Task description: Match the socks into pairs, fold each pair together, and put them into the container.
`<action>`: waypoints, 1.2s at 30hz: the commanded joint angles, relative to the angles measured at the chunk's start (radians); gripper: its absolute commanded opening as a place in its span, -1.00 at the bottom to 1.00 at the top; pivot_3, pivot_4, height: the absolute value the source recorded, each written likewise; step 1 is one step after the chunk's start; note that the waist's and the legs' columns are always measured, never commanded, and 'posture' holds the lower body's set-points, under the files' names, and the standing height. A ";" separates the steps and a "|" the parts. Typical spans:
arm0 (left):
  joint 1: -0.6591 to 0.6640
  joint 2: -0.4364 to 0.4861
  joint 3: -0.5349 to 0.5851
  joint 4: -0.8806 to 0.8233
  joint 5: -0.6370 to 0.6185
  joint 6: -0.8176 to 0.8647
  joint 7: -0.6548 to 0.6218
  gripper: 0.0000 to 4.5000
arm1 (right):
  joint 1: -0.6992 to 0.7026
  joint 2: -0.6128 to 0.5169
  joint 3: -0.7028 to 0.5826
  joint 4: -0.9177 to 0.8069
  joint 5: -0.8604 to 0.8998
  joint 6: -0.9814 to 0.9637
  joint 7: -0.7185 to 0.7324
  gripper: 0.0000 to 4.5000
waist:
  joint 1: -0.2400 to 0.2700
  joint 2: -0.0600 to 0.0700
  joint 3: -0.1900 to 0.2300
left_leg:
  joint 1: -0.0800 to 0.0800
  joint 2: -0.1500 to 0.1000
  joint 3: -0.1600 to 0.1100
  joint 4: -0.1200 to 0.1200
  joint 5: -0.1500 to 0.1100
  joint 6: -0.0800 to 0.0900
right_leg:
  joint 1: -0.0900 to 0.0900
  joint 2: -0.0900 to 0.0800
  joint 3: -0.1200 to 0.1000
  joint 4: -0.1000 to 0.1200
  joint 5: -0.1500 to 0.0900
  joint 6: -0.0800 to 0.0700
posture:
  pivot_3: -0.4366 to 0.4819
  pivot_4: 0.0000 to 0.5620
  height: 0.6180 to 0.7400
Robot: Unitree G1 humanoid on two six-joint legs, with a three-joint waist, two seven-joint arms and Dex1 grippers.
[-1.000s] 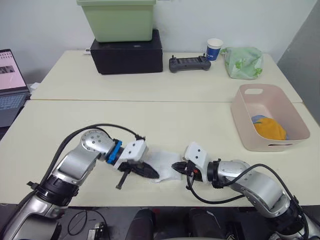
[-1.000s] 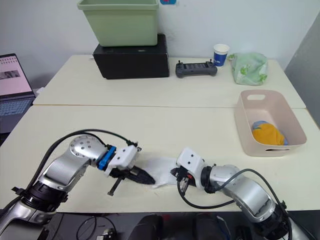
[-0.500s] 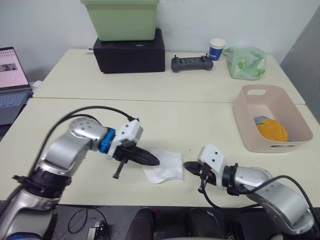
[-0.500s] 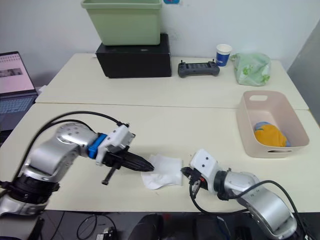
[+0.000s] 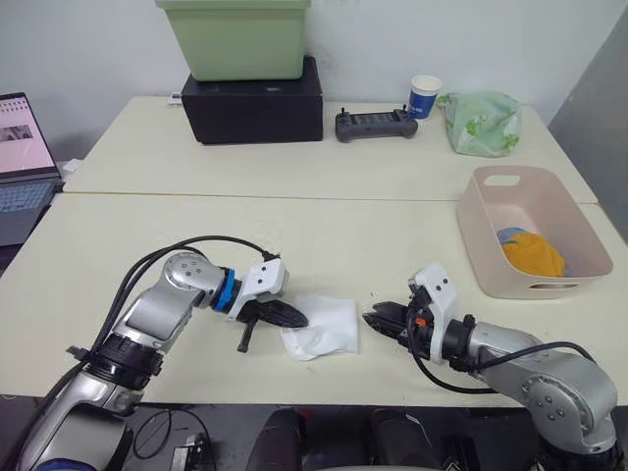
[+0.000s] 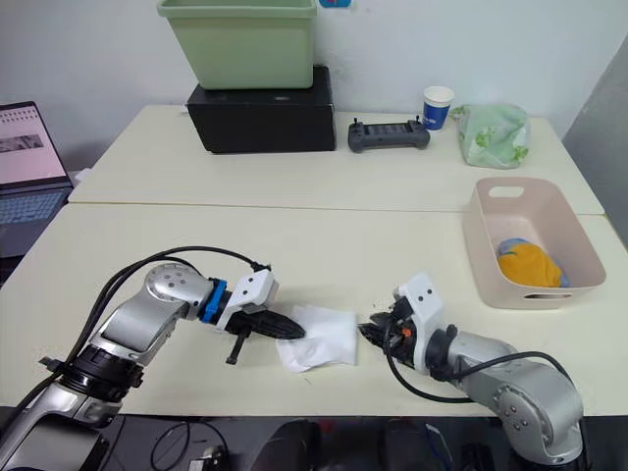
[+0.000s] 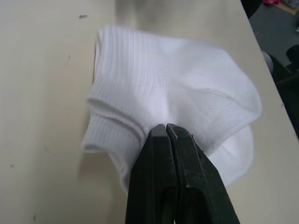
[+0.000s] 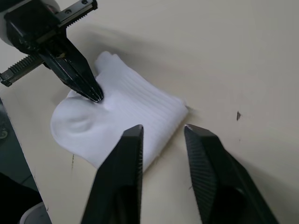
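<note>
Counter (image 5: 392,235) carries everything. Basket (image 5: 579,250) sits at 3 o'clock on it, holding an orange sock (image 5: 533,253) and a blue sock (image 5: 508,235). Left arm lies low and bent across the near edge, its gripper (image 5: 299,318) pointing toward 3 o'clock, jaws pinched together on the folded white socks (image 5: 326,328). Right arm reaches back toward 9 o'clock, its gripper (image 6: 369,332) just beside the socks, jaws apart, holding nothing.

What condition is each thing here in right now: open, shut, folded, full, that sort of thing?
Left gripper: shut on the white socks.
Right gripper: open, off the cloth.
White socks: folded, flat on the table.
Pink basket: holds orange and blue socks.
Laptop: open, screen lit.
</note>
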 commanded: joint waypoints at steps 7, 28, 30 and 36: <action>0.032 0.020 -0.010 0.031 0.068 -0.074 0.001 -1.00 | -0.063 0.165 -0.036 0.123 0.078 0.166 -0.060 0.78 | -0.003 0.002 -0.002 | 0.001 0.000 0.000 0.000 0.000 0.000 | 0.000 0.000 0.000 0.001 0.000 0.000 | -0.05 -0.47 0.68; -0.003 -0.007 0.073 -0.012 -0.022 0.027 0.020 -1.00 | -0.144 0.255 0.097 0.297 0.038 0.010 -0.068 -0.57 | -0.024 0.003 -0.002 | 0.002 0.000 0.000 -0.001 0.000 0.000 | 0.000 0.001 0.001 0.002 0.000 0.000 | -0.05 -0.47 0.68; -0.016 -0.047 0.099 -0.048 -0.076 0.090 0.051 -1.00 | -0.114 0.234 0.074 0.238 0.044 0.012 -0.084 -0.89 | -0.022 0.003 -0.001 | 0.001 0.000 0.000 -0.001 0.000 0.000 | -0.001 0.001 0.001 0.002 0.000 0.000 | -0.05 -0.47 0.68; -0.148 -0.227 0.136 -0.127 -0.212 0.331 0.187 -1.00 | 0.061 0.064 -0.089 -0.125 0.108 0.022 -0.085 -1.00 | 0.005 0.002 -0.001 | -0.004 -0.002 -0.001 0.002 0.000 0.000 | -0.001 -0.002 -0.002 -0.001 0.000 0.000 | -0.05 -0.47 0.68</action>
